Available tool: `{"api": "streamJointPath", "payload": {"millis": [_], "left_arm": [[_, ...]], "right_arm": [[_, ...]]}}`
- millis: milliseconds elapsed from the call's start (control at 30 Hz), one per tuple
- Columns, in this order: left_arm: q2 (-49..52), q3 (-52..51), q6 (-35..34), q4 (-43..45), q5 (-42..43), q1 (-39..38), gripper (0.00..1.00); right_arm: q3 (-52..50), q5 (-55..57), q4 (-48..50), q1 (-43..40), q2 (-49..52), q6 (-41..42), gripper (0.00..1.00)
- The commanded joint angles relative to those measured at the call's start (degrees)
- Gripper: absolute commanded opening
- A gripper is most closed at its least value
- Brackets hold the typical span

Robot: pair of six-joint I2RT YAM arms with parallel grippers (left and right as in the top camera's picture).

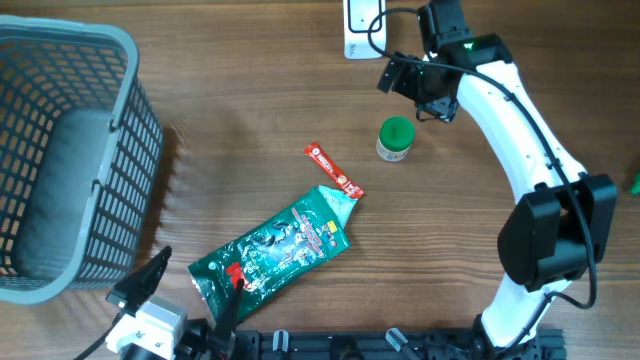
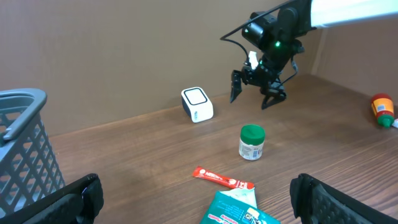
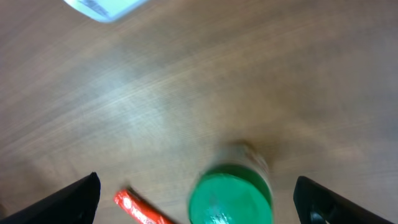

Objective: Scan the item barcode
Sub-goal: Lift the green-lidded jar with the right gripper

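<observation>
1. The right gripper (image 2: 255, 92) hung above the table with its fingers spread wide and nothing between them.
2. The green-capped bottle (image 1: 396, 139), taken to be the item for scanning, stood upright on the table, long axis vertical. It lay below the right gripper and slightly toward the robot's side. In the right wrist view its cap sat between the two fingers, low in the frame.
3. The scanner (image 1: 358, 25) sat at the far edge, beyond the gripper. Gripper, bottle and scanner were close together, with bare wood between them.
4. The right arm was plainly the nearer. The left gripper (image 1: 188, 292) waited at the near edge, open and empty, well apart from the bottle.
5. A red sachet (image 1: 333, 171) lay near the bottle on its left, and a green pouch (image 1: 275, 245) lay nearer the left gripper. The basket (image 1: 140, 150) stood far left. None obstructed a descent onto the bottle.
6. Judgement: a grasp would need a straight drop over the cap. The label's facing could not be read.
</observation>
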Motion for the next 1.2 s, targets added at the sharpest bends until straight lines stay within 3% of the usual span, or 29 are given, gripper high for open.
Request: {"api": "streamJointPath", "payload": {"millis": [0, 267, 567, 933, 1167], "left_arm": [[-0.39, -0.04, -0.37, 0.13, 0.46, -0.11, 1.00], [-0.39, -0.04, -0.37, 0.13, 0.46, -0.11, 1.00], [-0.39, -0.04, -0.37, 0.13, 0.46, -0.11, 1.00], [-0.39, -0.04, -0.37, 0.13, 0.46, -0.11, 1.00], [-0.39, -0.04, -0.37, 0.13, 0.46, -0.11, 1.00]], "right_arm": [[1.57, -0.94, 1.53, 0.28, -0.09, -7.91, 1.00], [1.90, 2.51, -1.36, 1.36, 2.86, -13.27, 0.99], [1.90, 2.78, -4.52, 4.59, 9.29, -13.33, 0.95], [1.88, 5.51, -7.85, 5.01, 15.19, -11.15, 0.85], [1.49, 5.49, -10.27, 4.94, 18.32, -5.64, 0.77]]}}
